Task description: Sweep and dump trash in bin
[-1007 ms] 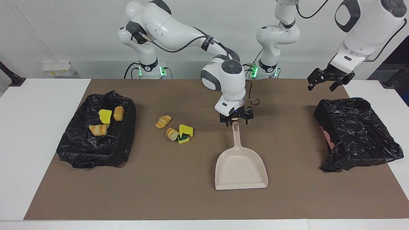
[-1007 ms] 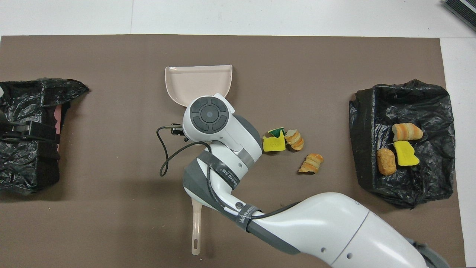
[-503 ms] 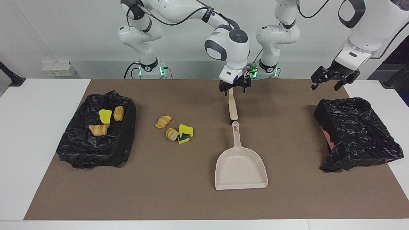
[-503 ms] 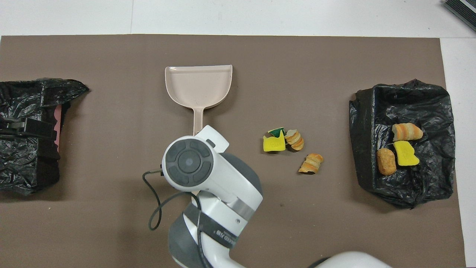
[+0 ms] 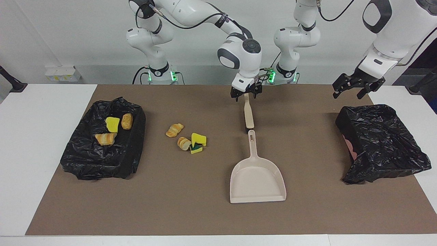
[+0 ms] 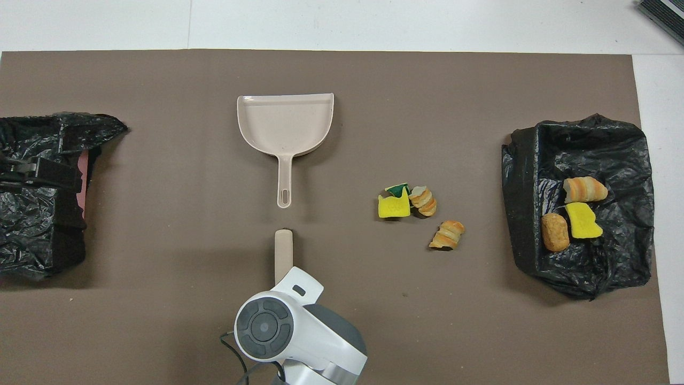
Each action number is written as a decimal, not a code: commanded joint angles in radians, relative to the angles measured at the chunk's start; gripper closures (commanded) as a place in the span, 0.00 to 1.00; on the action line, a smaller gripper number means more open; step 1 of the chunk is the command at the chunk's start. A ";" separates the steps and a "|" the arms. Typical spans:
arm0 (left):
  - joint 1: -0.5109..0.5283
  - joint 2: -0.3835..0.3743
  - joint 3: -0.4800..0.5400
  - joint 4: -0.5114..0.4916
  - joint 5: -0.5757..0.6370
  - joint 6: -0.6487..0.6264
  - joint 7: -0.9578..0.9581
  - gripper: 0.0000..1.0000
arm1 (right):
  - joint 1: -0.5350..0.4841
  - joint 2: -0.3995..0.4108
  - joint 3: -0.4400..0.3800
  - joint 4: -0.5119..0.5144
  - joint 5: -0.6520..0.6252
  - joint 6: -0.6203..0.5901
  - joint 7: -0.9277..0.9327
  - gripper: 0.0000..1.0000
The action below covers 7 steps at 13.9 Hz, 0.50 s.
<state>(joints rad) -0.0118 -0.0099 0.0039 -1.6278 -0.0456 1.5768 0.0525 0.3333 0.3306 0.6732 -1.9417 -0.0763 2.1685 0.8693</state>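
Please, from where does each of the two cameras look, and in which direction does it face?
Facing view: high across the table, looking toward the robots; both arms, right gripper over the brush, left gripper over a black bag.
Overhead view: above the robots' end, looking steeply down; only the right arm's wrist and the left gripper.
Shared: dustpan, brush, loose trash, both bags, turned half around.

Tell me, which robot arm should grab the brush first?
Probably the right. The right gripper hangs open just over the brush handle's end. The left gripper is open over the empty bin, away from the brush.
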 commanded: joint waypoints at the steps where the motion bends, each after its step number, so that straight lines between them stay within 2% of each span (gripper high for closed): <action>1: -0.004 -0.004 0.005 0.003 0.013 -0.021 0.013 0.00 | -0.022 -0.054 0.023 -0.080 0.030 0.039 0.017 0.07; 2: -0.004 -0.004 0.005 0.002 0.013 -0.018 0.013 0.00 | -0.022 -0.054 0.025 -0.083 0.030 0.050 0.013 0.14; 6: -0.040 0.002 0.004 -0.004 0.015 -0.003 0.038 0.00 | -0.022 -0.059 0.028 -0.105 0.030 0.076 0.022 0.88; 7: -0.068 0.008 0.004 -0.015 0.015 0.023 0.041 0.00 | -0.020 -0.058 0.028 -0.097 0.030 0.073 0.023 1.00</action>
<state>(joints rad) -0.0272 -0.0089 0.0003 -1.6305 -0.0456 1.5767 0.0813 0.3332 0.3048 0.6834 -2.0074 -0.0714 2.2084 0.8718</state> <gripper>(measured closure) 0.000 0.617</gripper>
